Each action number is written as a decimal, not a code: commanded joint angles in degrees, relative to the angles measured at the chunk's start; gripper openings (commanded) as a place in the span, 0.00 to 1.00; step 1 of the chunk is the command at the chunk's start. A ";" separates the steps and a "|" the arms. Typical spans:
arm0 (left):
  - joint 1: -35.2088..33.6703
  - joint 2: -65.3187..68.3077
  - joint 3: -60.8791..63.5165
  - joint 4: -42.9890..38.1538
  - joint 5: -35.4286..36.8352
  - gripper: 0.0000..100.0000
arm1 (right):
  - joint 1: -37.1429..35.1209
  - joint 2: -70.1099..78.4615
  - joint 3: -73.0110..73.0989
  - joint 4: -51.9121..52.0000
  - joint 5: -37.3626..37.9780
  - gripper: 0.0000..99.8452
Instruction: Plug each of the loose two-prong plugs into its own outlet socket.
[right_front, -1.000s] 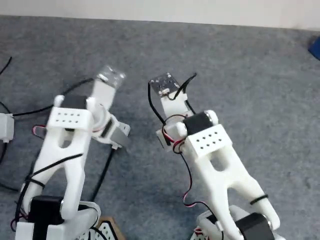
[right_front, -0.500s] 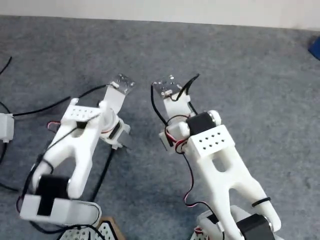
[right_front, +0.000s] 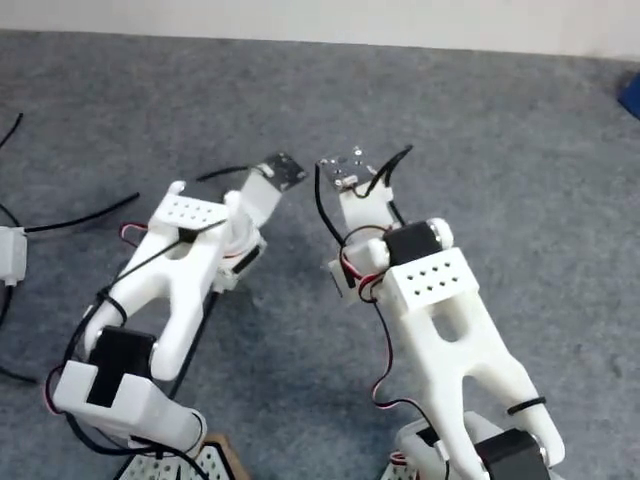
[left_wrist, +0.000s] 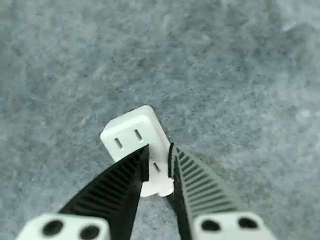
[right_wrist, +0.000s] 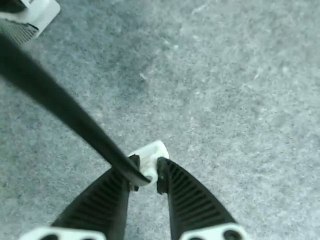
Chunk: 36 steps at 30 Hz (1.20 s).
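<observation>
My left gripper (left_wrist: 159, 152) is closing on a white outlet socket (left_wrist: 134, 136), whose two slots face away from the wrist, lying on the grey carpet. My right gripper (right_wrist: 146, 167) is shut on a small white two-prong plug (right_wrist: 151, 154); its black cord (right_wrist: 60, 107) runs back past the fingers. From above, the left gripper (right_front: 272, 178) and the right gripper (right_front: 348, 172) hang close together, tips a short gap apart. The socket (right_wrist: 31, 14) at the left gripper's tips also peeks in at the edge of the right wrist view.
Grey carpet (right_front: 480, 130) covers the whole work surface. A second white block (right_front: 12, 255) with black cables (right_front: 75, 222) lies at the far left edge. A blue object (right_front: 632, 95) sits at the far right edge.
The left arm has swung to the right, bringing its gripper down to the socket. The right arm has shifted slightly right.
</observation>
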 joint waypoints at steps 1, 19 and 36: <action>1.89 0.04 -1.19 0.97 -2.99 0.07 | 1.10 -2.68 -1.10 0.40 0.79 0.01; -10.15 0.48 -4.62 0.62 -4.04 0.30 | 3.12 -2.68 -1.10 0.31 3.25 0.01; -3.56 11.38 -6.11 -3.52 -8.70 0.23 | 3.12 -2.68 -1.01 2.51 5.54 0.01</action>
